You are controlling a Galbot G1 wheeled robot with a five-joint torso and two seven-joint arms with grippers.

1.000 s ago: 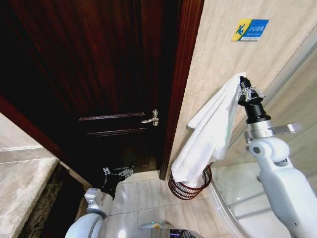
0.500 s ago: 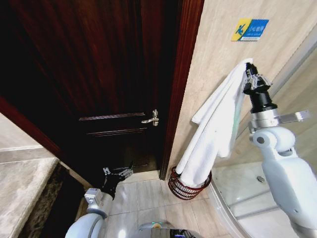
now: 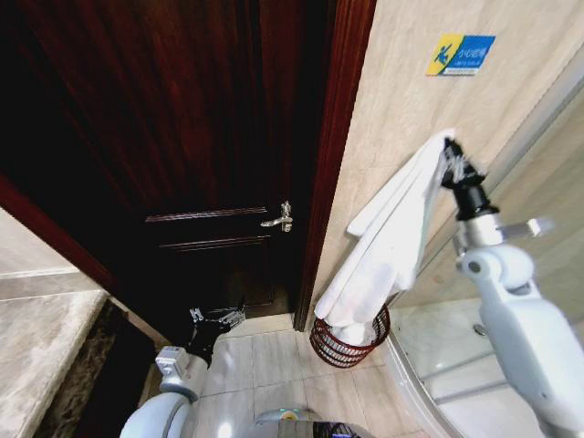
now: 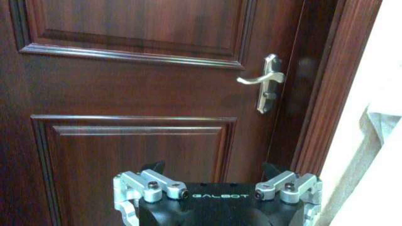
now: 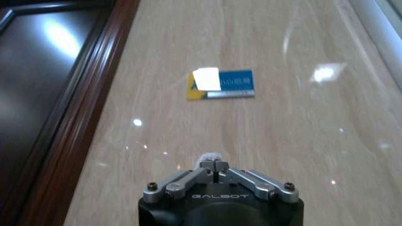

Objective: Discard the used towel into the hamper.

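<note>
White terry towel (image 3: 388, 242) hangs in the head view from the right gripper (image 3: 453, 155) at two o'clock, its lower end inside the round reddish-brown wire hamper (image 3: 349, 342) at five o'clock on the tiled floor, while the left gripper (image 3: 219, 319) waits low at seven o'clock. Left wrist view: that gripper's fingers (image 4: 132, 193) stand wide before a dark wooden door (image 4: 138, 84). Right wrist view: fingers (image 5: 207, 170) pinched on a tuft of towel, facing a blue wall sign (image 5: 221, 84) at twelve o'clock.

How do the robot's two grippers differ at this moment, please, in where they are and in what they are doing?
The right gripper is raised high by the wall; the left gripper hangs low, facing the door. The right is shut on the towel, whose lower end lies in the hamper; the left is open and holds nothing. Both are black with silver fingers.
</note>
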